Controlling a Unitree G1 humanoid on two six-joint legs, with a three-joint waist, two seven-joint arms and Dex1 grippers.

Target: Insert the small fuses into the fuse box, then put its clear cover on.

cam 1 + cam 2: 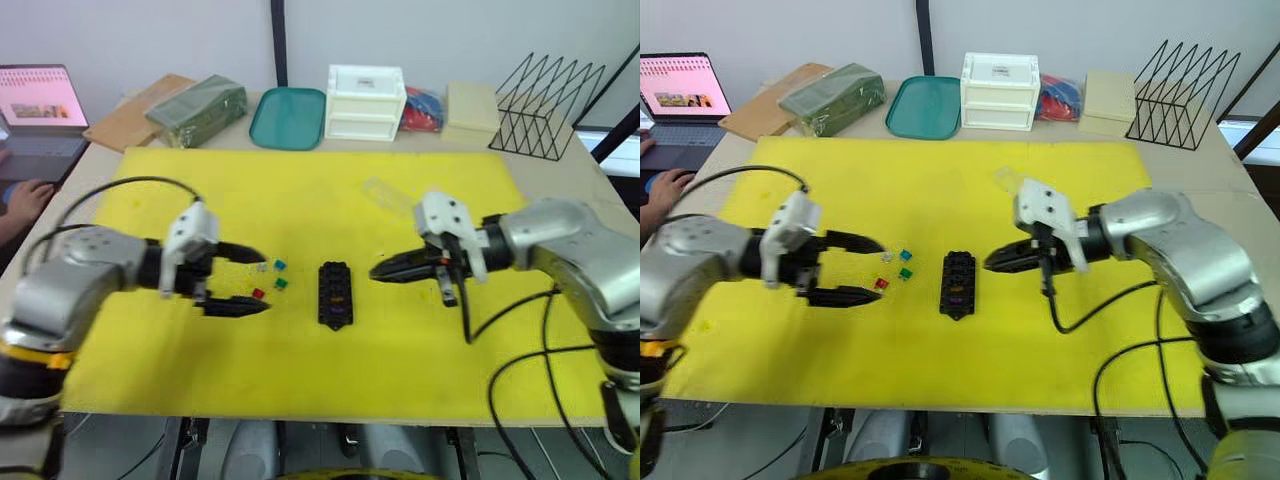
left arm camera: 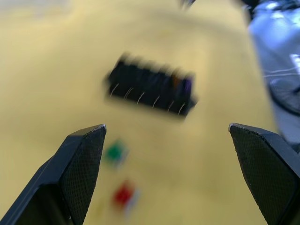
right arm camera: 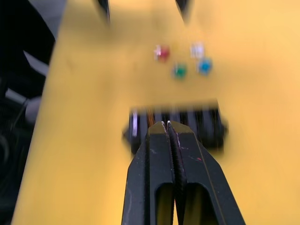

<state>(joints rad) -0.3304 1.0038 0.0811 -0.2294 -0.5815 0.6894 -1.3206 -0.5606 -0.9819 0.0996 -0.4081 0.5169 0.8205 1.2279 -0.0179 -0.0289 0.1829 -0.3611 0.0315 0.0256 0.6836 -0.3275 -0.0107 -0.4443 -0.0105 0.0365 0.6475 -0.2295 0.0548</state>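
Yellow mat [image 1: 300,200] covers a pale tabletop, smooth and flat, lots of free space around the middle. The fuse box [image 1: 335,294], a black ribbed block with a single slot row, sits dead center with purple and orange bits in it. Loose small fuses [image 1: 272,278] in red, green, teal and grey lie just left of it. Left gripper [image 1: 250,281] is spread wide beside them, empty. Right gripper [image 1: 376,271] is pinched closed, empty, near the box. The clear cover [image 1: 382,193] lies further back.
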